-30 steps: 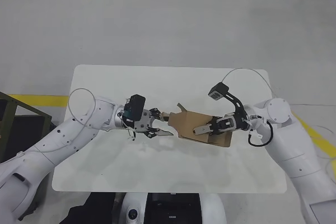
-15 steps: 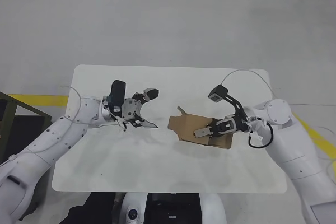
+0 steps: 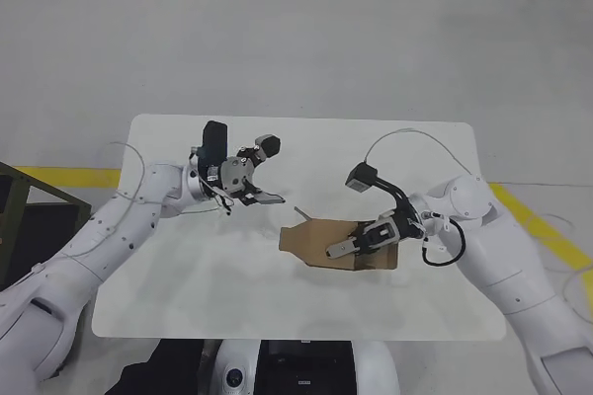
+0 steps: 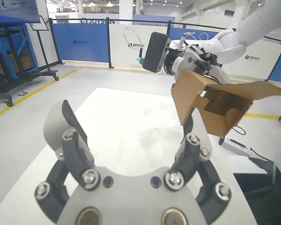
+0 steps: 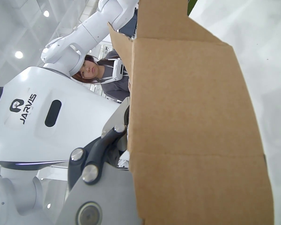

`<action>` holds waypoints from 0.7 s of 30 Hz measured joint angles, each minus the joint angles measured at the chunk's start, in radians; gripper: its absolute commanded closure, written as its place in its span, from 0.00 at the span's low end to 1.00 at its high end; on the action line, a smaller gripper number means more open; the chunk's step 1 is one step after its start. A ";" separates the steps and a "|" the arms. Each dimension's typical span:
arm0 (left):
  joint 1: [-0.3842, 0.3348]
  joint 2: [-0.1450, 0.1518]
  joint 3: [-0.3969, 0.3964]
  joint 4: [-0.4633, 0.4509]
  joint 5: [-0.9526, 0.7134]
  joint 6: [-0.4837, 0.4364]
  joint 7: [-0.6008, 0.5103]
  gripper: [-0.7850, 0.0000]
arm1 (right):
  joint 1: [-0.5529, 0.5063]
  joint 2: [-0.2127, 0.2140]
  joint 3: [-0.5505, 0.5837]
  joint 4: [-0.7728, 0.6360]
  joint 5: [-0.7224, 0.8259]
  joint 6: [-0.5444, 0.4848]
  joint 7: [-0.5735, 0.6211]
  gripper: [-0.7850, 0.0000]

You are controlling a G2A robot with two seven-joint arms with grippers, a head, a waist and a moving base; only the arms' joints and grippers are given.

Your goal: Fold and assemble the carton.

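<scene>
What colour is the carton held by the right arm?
Plain brown carton, no print visible; the right wrist view shows it best.

My left gripper, a second ago right at the edge of the brown cardboard carton, now stands well apart from it, drawn back over the left half of the white table. My right gripper brings the brown cardboard carton leftward and nearer my body.

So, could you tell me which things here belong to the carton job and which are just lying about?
Job: carton, right tool gripping it, open left tool, table.
Lying about: green rack beside the table, grey box on the floor.
</scene>
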 measured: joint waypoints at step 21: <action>-0.002 -0.078 -0.003 0.026 0.000 -0.054 -0.124 0.00 | 0.045 -0.007 -0.047 0.047 0.024 -0.009 -0.009 1.00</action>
